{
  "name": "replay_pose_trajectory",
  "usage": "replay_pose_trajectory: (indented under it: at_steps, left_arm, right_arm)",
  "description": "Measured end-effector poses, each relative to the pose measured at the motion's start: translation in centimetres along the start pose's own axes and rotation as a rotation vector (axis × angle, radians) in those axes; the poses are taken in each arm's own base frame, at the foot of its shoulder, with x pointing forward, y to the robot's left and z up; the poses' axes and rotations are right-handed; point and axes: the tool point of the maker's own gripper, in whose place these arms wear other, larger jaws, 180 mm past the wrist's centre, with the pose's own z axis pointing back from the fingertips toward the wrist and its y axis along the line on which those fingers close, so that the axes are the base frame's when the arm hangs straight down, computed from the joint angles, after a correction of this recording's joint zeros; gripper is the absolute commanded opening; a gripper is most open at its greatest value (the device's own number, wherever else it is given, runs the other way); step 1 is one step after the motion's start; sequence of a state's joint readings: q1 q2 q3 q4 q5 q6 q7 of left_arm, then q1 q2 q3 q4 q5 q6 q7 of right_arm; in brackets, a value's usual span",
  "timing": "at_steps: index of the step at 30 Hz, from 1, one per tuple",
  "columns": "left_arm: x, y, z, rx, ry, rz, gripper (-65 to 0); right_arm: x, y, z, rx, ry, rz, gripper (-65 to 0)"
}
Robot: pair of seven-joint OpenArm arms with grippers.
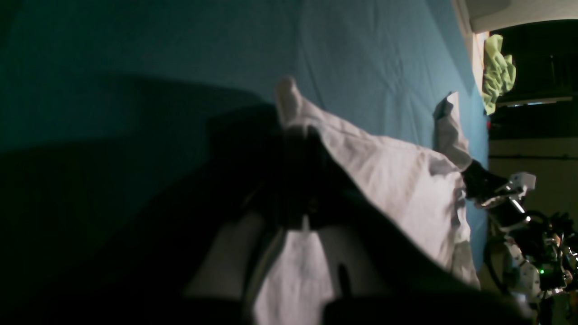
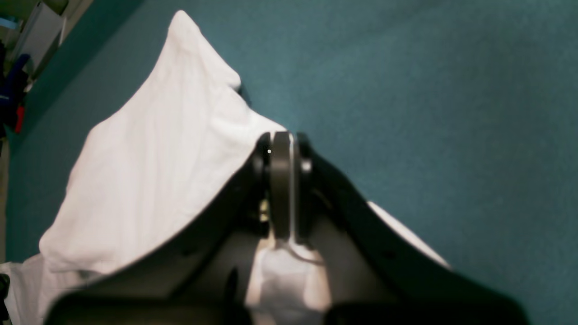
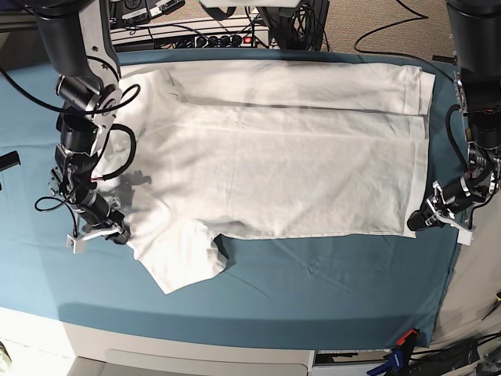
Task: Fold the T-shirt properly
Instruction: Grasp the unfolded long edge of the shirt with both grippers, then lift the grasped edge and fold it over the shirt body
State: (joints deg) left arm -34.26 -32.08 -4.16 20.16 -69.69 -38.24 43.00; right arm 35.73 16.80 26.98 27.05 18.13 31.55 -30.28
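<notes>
Right gripper (image 2: 283, 189) is pinching the T-shirt (image 3: 274, 157) by its sleeve edge; left gripper (image 3: 423, 219) is clamping the hem corner. Shirt is lying flat on teal cloth (image 3: 313, 282); soft, light, likely to sag.

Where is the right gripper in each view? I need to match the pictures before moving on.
Base: right gripper at the left edge, shut on the T-shirt near its sleeve.
Right wrist: centre of the picture, jaws closed on a white fold.
Left wrist: far right, small and dark, pinching the shirt's distant edge.
Shared landmark: the white T-shirt on the teal cloth.
</notes>
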Motion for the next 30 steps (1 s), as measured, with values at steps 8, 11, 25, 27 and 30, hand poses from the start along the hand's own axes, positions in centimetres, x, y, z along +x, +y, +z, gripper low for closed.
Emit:
replay_pose_trajectory:
  at_steps: [8,11,25,27,30]
  left_arm:
    - [0.0,0.0,0.0,0.000,0.000,0.000,-65.0]
    - [0.2,-0.1,0.0,-0.010,-0.014,0.013,-65.0]
    - [0.3,-1.8,0.4,-0.109,-0.008,0.085,-65.0]
    - [0.4,-2.1,0.6,-0.129,-0.004,0.101,-65.0]
    - [0.5,-1.7,1.3,-0.119,0.011,0.094,-65.0]
  right_arm:
    - [-0.3,1.2,0.1,0.075,-0.002,0.043,-65.0]
    - [-0.6,1.9,0.3,0.111,0.004,0.090,-65.0]
    - [-0.3,0.9,2.1,0.080,-0.013,0.166,-65.0]
    - [-0.3,1.1,2.2,0.090,-0.015,0.150,-65.0]
    - [-0.4,1.0,2.2,0.092,-0.005,0.144,-65.0]
